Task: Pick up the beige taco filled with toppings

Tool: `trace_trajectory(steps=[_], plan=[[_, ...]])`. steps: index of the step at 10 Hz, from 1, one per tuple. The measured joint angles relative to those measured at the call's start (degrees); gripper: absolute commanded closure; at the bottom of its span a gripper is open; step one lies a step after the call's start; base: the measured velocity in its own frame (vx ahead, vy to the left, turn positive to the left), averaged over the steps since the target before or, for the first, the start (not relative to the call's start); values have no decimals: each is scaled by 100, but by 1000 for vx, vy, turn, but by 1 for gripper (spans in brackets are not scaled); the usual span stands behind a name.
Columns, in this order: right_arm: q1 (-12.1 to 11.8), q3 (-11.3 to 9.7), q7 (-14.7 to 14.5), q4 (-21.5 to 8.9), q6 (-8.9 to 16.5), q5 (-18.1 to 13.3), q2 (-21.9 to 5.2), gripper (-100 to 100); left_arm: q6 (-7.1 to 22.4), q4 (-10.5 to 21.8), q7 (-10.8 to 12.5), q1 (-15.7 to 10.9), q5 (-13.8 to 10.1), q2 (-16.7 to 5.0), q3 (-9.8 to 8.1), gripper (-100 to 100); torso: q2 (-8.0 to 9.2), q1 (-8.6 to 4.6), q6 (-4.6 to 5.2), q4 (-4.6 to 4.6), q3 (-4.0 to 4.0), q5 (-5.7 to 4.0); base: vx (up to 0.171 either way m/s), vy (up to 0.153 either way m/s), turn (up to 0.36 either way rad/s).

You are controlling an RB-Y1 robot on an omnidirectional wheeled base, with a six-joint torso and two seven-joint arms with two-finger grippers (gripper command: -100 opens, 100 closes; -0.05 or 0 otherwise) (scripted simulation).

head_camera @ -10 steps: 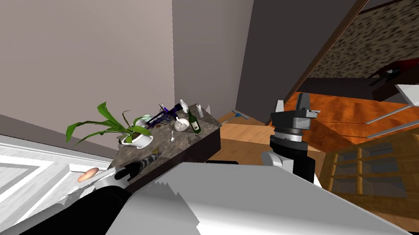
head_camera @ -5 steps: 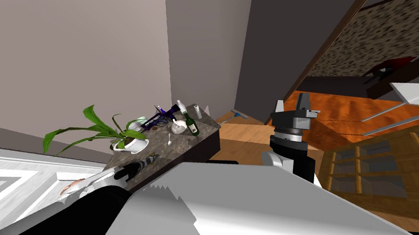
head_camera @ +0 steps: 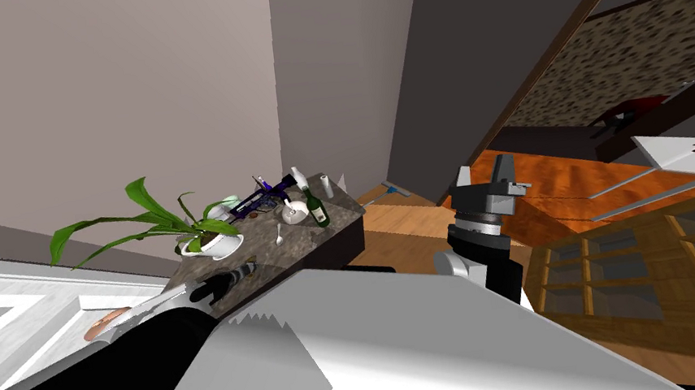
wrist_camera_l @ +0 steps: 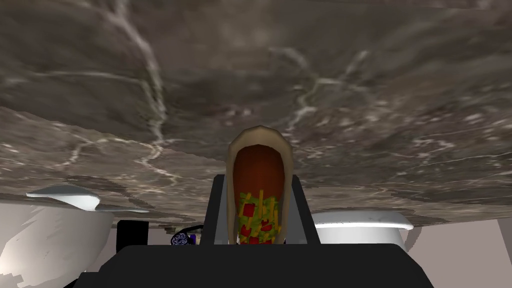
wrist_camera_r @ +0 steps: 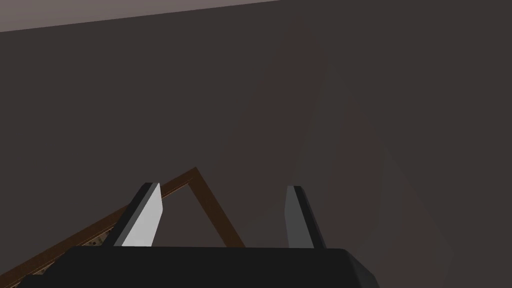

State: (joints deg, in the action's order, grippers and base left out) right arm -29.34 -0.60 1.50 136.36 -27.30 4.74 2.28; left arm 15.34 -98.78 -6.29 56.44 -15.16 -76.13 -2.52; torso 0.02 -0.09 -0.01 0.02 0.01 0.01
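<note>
- left gripper [wrist_camera_l: 257,177] is pinching the taco [wrist_camera_l: 258,160] by its sides; marbled surface [wrist_camera_l: 250,75] is looming behind it
- right gripper [wrist_camera_r: 223,186] is hanging wide open

Our left gripper [wrist_camera_l: 257,176] reaches low and forward on the left, both fingers pressed against the sides of the taco [wrist_camera_l: 258,150]. Our right arm stands raised on the right, its gripper [wrist_camera_r: 222,187] pointing up, fingers parted.
</note>
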Motion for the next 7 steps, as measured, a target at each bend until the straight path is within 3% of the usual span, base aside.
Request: trace_trajectory(steps=[2,3,4,6,7], plan=[[0,0,0,0,0,0,0,0,-3,-3,0,-2,0,0,-1,100,1,1,-3,-1,0,-1,0,0,0],[0,0,0,0,0,0,0,0,-4,-3,0,-2,0,0,0,0,1,1,-3,-1,0,-1,0,0,0],[0,0,0,0,0,0,0,0,-4,-3,0,-2,0,0,0,100,1,1,-3,-1,0,-1,-10,-8,99],[0,0,0,0,0,0,0,0,37,-186,54,168,-108,-233,-169,100,12,-11,-11,1,6,-7,-20,-17,91],[0,0,0,0,0,0,0,0,47,-199,62,181,-115,-247,-182,0,9,-8,-7,1,5,-4,0,0,0]])
